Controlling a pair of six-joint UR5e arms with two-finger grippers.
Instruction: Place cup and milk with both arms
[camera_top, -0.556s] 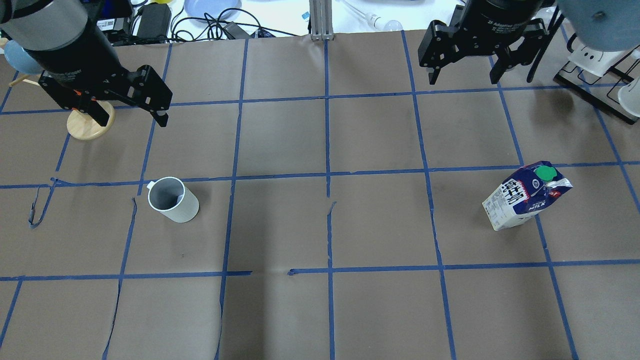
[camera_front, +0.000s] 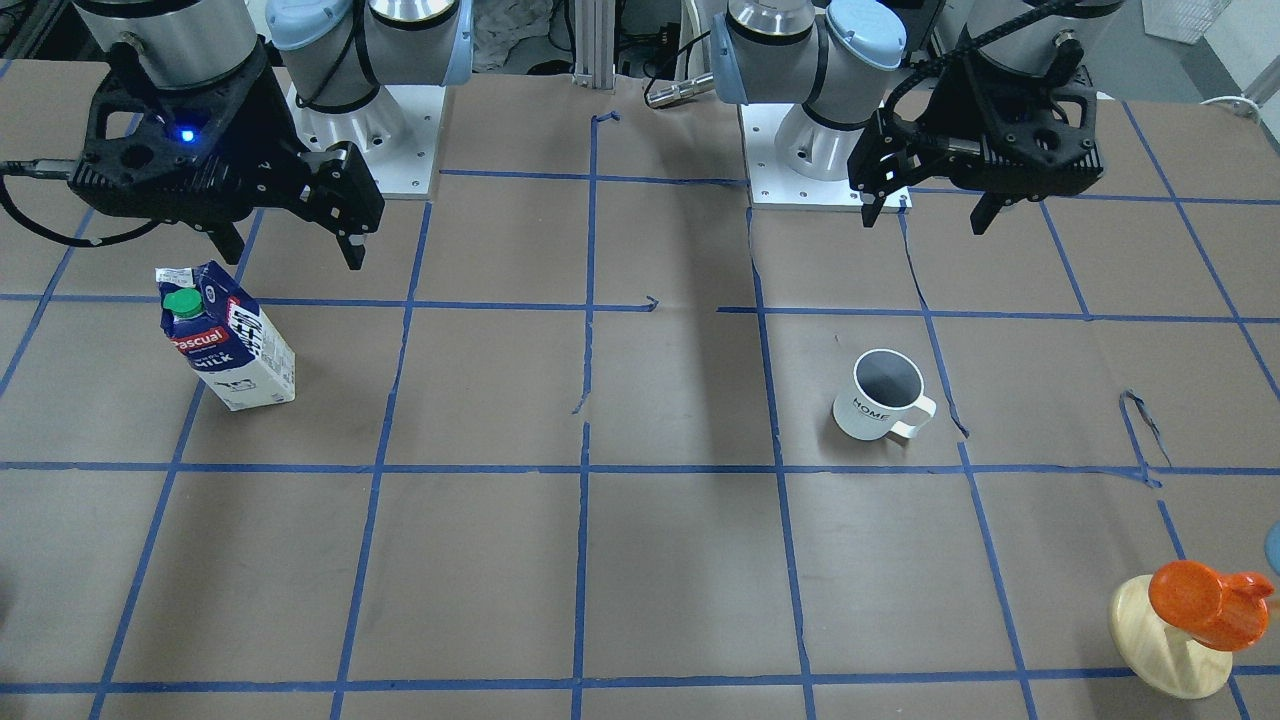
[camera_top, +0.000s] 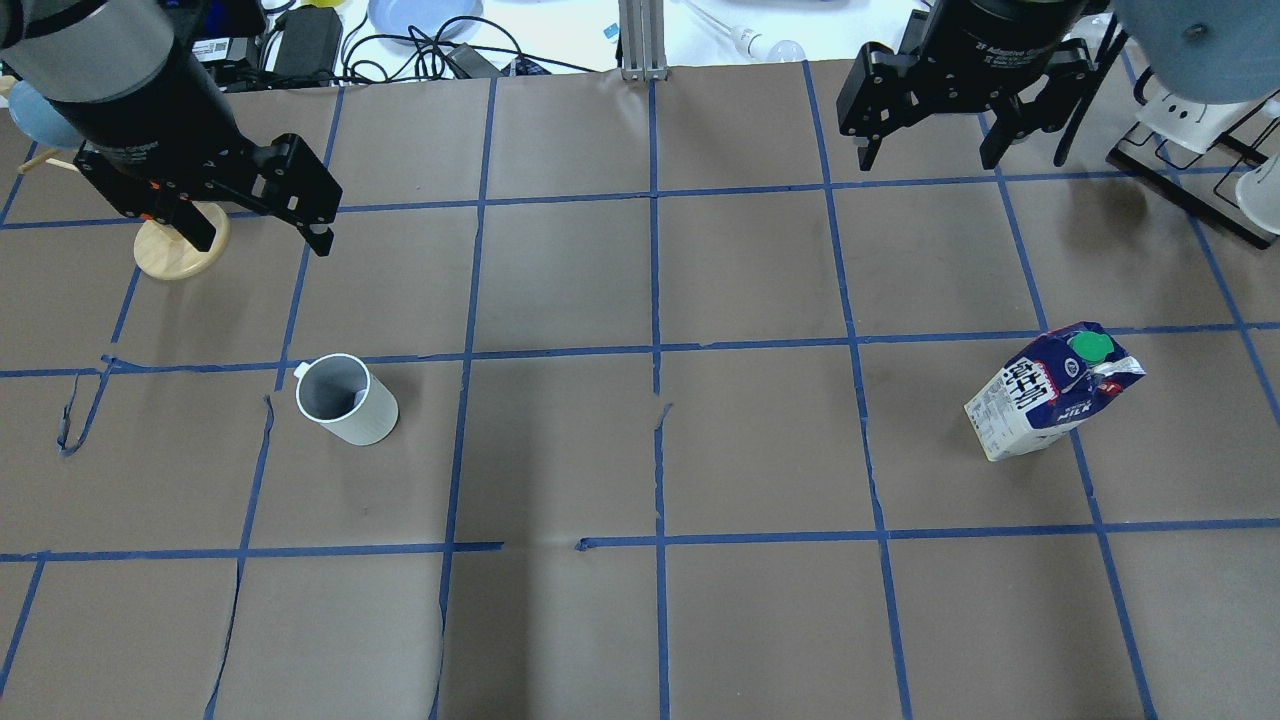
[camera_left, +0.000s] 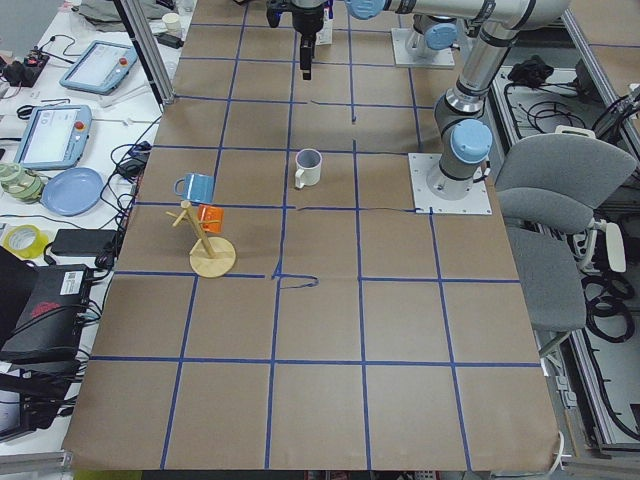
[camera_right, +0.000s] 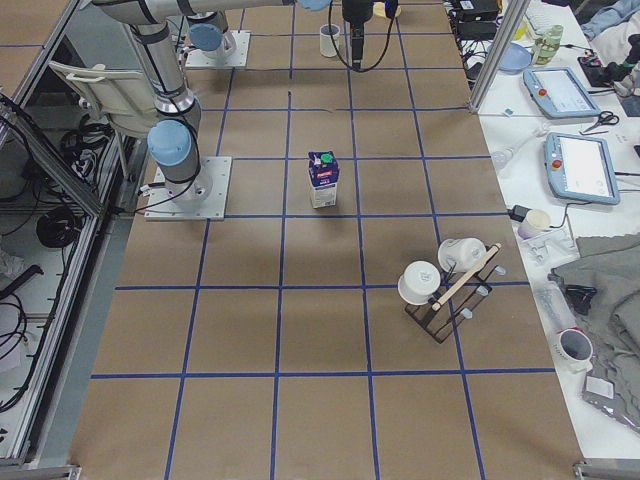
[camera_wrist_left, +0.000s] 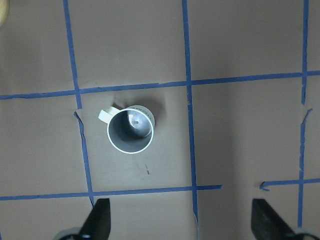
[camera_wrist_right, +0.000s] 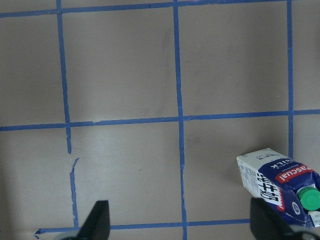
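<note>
Find the cup (camera_top: 345, 400) upright on the left half of the worktop (camera_top: 750, 450), mouth up, handle (camera_top: 300, 370) turned away from the robot and toward its left. Find the milk (camera_top: 1045, 400) upright on the right half, well apart from the cup, green cap (camera_top: 1090, 347) on top, body set at an angle to the tape grid (camera_top: 655, 300).

Note the left tool (camera_top: 262, 238) hanging high over the worktop, jaws spread wide with nothing between them; in its wrist view, see the cup ahead of it and a little left of centre. Note the right tool (camera_top: 925, 158) likewise raised, spread wide and empty, with the milk at the lower right corner of its wrist view.

Expect a stiff, glazed, probably slick cup, fairly heavy for its size and breakable if tipped or dropped. Better to pinch the wall over the rim, one finger inside and one outside, on the side away from the handle, or else to span the round body clear of the handle.

Expect softer going with the milk: cardboard faces, prone to buckling under a hard squeeze; impossible to tell whether full or empty. Take across two opposite flat faces at mid-height, below the cap, after turning the wrist to match its angle. Squeeze gently and lift straight up to avoid toppling.
</note>
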